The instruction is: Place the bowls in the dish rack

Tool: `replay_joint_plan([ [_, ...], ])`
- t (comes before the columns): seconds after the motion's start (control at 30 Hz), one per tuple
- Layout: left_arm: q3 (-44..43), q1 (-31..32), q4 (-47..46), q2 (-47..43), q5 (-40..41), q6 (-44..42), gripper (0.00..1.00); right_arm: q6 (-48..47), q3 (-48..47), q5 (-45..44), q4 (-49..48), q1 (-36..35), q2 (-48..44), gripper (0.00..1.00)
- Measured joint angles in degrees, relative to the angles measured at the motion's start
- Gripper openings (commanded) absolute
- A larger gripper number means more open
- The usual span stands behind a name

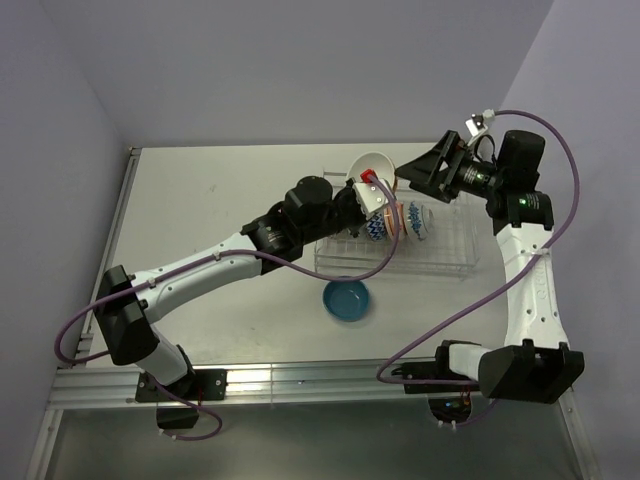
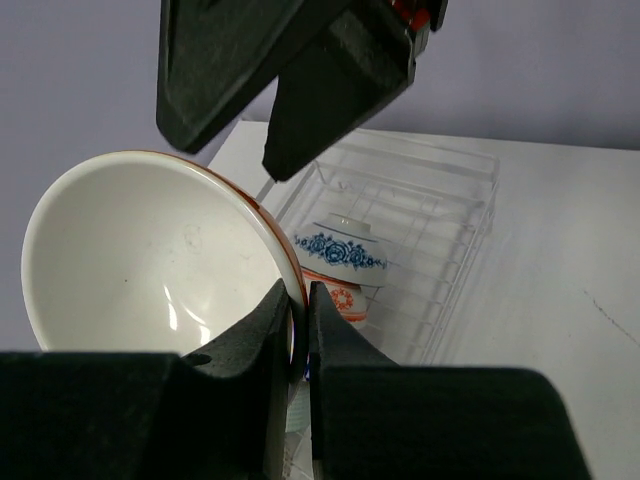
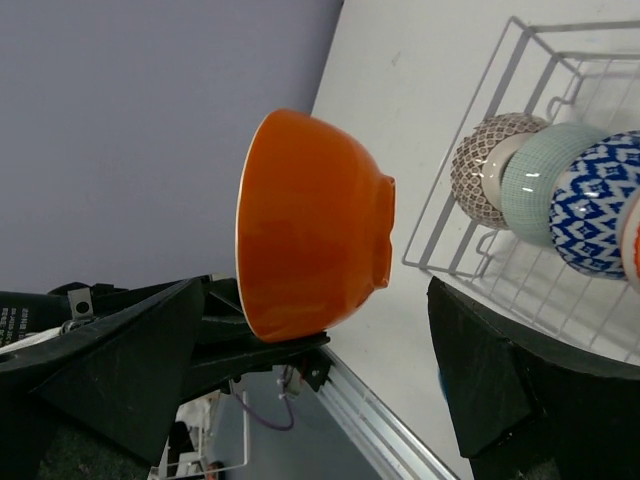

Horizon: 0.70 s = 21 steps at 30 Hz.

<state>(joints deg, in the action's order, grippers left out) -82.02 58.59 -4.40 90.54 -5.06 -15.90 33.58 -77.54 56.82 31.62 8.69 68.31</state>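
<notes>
Lavender walls [image 1: 300,70] all round, white table [image 1: 220,200] underneath, and the left gripper [image 2: 298,330] has its two fingers pinched tight on the rim of an orange bowl [image 3: 310,230] (white on the inside, orange on the outside). The bowl is up in the air and tipped on its edge. Right across from it is the right gripper [image 1: 405,180], jaws spread wide with nothing in them, and its fingers point at the bowl's outer side from just beside it. Below and beyond the left gripper's fingertips lies the dish rack [image 1: 450,262]. Bowls already stand on edge in a row inside it: a brown-patterned bowl [image 3: 490,165] nearest the held one, then a pale green bowl [image 3: 545,175] pressed against it, then a blue-and-white bowl [image 3: 600,200]. Back toward the left arm's elbow, a teal bowl [image 1: 346,300] sits upright on the table, just outside the rack's near wall.
</notes>
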Motion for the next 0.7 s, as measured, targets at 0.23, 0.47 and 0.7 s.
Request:
replay_joint_plan([
  [0.23,0.00,0.00,-1.90,0.00,-0.02,0.94,0.00,2.14,1.77,0.76,-2.60,-1.42,1.36,1.00],
  [0.47,0.00,0.00,-1.90,0.00,-0.04,2.16,0.00,3.23,2.27,2.91,-4.17,-3.82,3.02,1.00],
  [0.7,0.00,0.00,-2.03,0.00,-0.13,3.04,0.00,3.56,2.95,5.09,-5.09,-5.55,3.45,0.82],
])
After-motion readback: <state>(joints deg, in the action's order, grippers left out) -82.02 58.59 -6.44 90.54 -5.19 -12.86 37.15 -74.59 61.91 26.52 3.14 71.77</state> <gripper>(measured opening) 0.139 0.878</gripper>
